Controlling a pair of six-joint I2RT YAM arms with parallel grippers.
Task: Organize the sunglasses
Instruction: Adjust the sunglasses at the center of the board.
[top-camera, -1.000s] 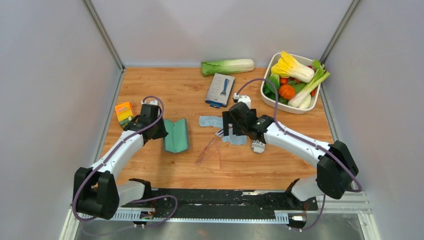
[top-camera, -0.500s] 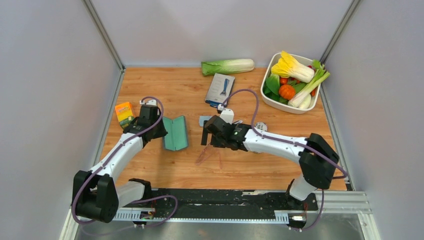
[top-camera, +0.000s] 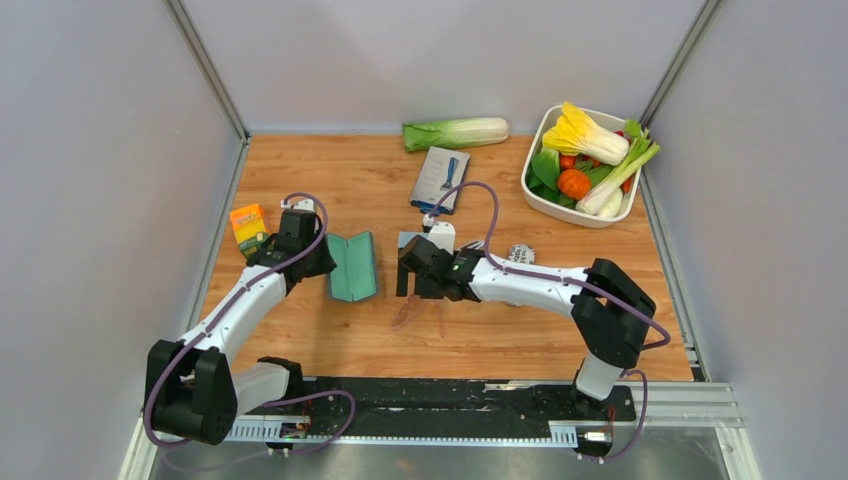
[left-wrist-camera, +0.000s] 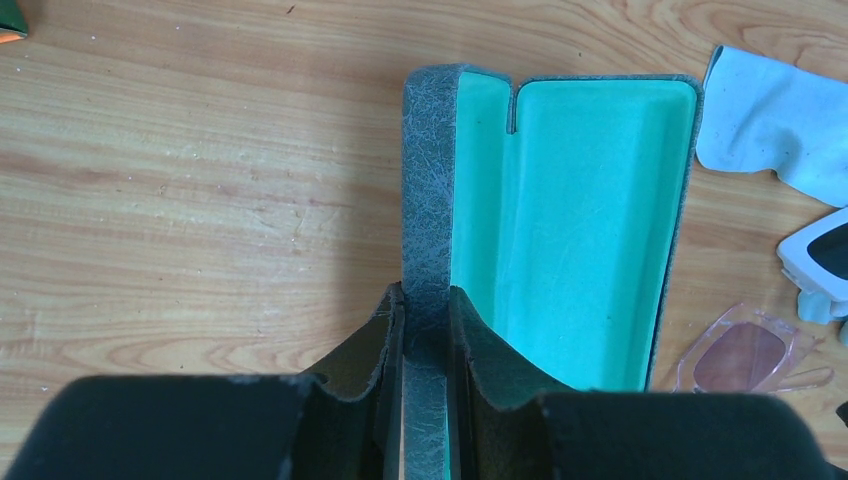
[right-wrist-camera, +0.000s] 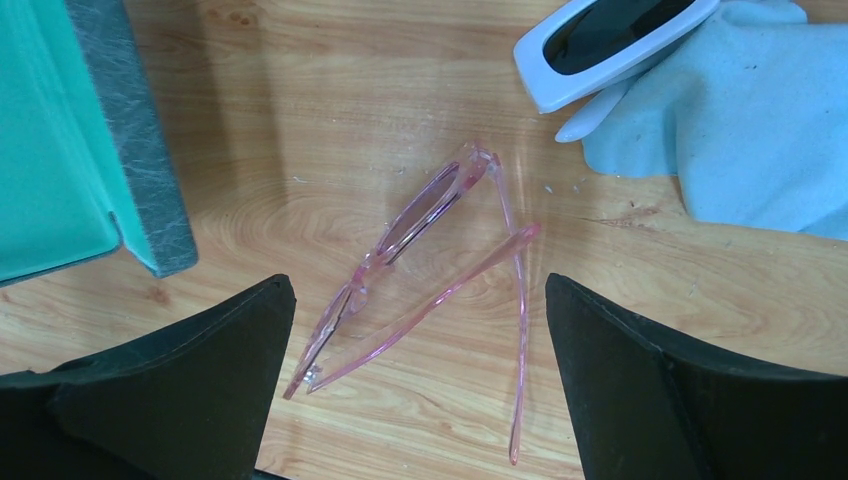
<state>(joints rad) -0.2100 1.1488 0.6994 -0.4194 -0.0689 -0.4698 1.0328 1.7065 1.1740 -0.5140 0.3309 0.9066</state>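
Note:
The pink sunglasses (right-wrist-camera: 420, 245) lie on the wood with their slim arms unfolded; they also show in the top view (top-camera: 408, 312) and at the edge of the left wrist view (left-wrist-camera: 740, 355). My right gripper (right-wrist-camera: 420, 400) is open and hovers above them, one finger on each side, touching nothing. In the top view it (top-camera: 412, 288) sits just behind the sunglasses. The grey case (left-wrist-camera: 570, 230) with teal lining lies open to their left (top-camera: 352, 267). My left gripper (left-wrist-camera: 425, 300) is shut on the case's grey side wall (top-camera: 318, 262).
A light blue cloth (right-wrist-camera: 750, 150) and white sunglasses with dark lenses (right-wrist-camera: 610, 40) lie just behind the pink pair. Further back are a grey-blue package (top-camera: 440, 180), a cabbage (top-camera: 455, 132) and a white basin (top-camera: 540, 205) of vegetables. An orange box (top-camera: 247, 228) is at the left.
My right arm has swung left from over the blue cloth to above the pink sunglasses, gripper open. My left gripper has stayed shut on the case.

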